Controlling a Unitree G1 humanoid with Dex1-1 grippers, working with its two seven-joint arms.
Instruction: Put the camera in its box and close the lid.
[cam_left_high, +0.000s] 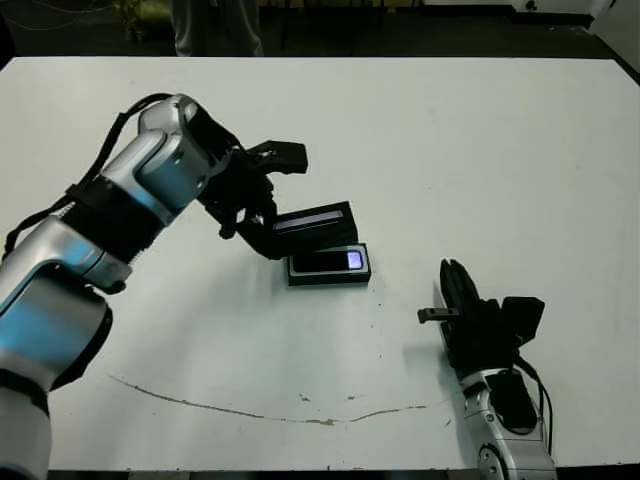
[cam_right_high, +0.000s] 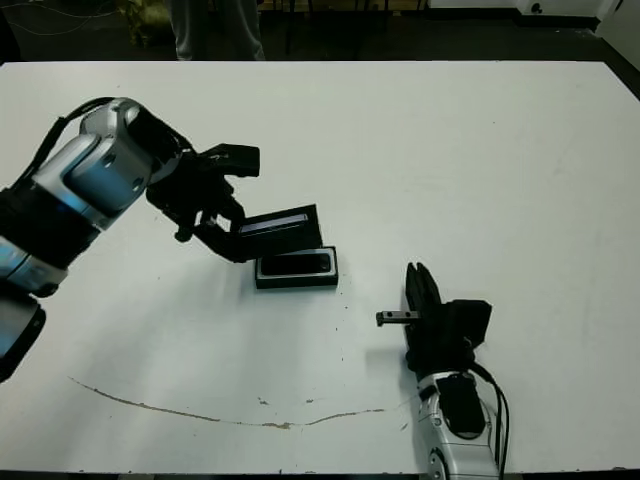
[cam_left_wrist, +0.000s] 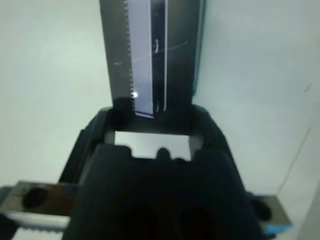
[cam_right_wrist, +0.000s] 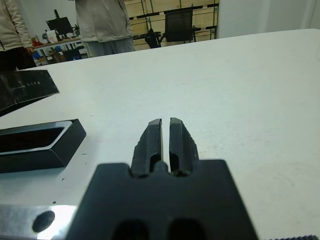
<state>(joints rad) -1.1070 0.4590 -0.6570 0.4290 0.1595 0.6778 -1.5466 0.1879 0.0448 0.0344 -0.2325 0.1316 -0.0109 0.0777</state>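
the camera (cam_left_high: 328, 261) lies in the box (cam_left_high: 329, 277) mid-table; the left gripper (cam_left_high: 262, 222) grasps the lid (cam_left_high: 313, 226), tilted just behind it; lower it flat, edges lined up; the right gripper (cam_left_high: 458, 284) rests clenched, empty

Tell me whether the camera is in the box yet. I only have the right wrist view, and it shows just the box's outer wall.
Observer: Yes. The camera lies inside the box, with its bluish patch at the end nearer your right gripper.
Operator: And the lid? I see only a black corner of something.
Observer: That corner is the lid. The left gripper holds it by one end, tilted, at the box's far side. It is not yet down on the box.
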